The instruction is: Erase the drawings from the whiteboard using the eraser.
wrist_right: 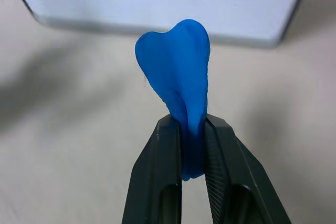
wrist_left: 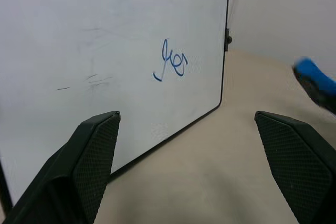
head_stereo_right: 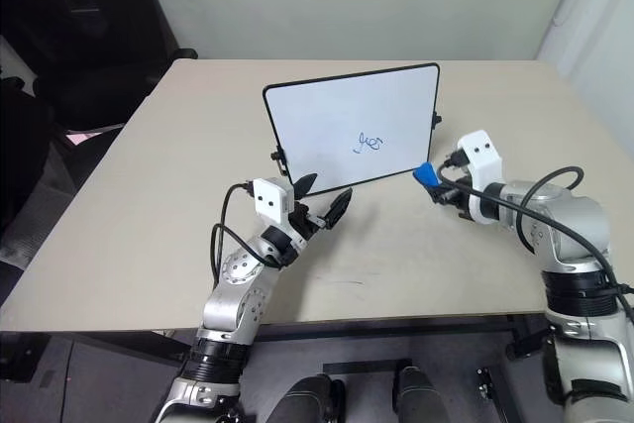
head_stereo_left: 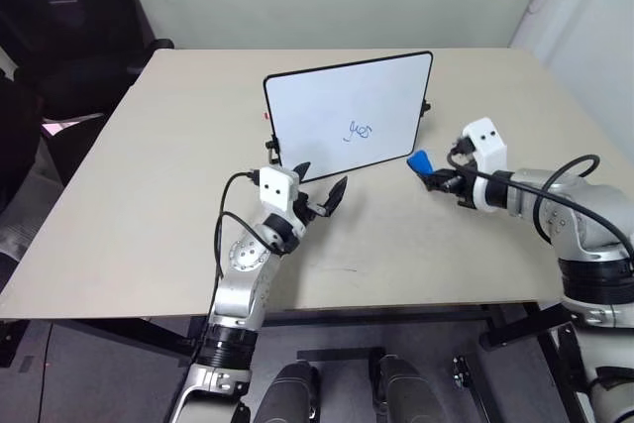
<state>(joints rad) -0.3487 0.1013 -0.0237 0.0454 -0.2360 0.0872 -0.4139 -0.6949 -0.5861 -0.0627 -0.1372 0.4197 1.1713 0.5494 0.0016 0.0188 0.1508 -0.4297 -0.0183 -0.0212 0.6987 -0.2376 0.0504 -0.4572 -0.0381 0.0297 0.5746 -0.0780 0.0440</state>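
The right gripper (wrist_right: 191,129), its jaws clenched on the eraser (wrist_right: 176,72), has the drawings (head_stereo_left: 361,130) ahead on the whiteboard (head_stereo_left: 327,96), nearer to the released left gripper (head_stereo_left: 319,190).

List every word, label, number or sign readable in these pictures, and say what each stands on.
The drawings on the whiteboard: a blue handwritten scribble, loosely like "yes", too loopy to read for certain.
The eraser, the table and both grippers: no printed text, label or number to be seen.

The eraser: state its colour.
Bright blue; the eraser, pinched in the right gripper, shows best in the right wrist view.
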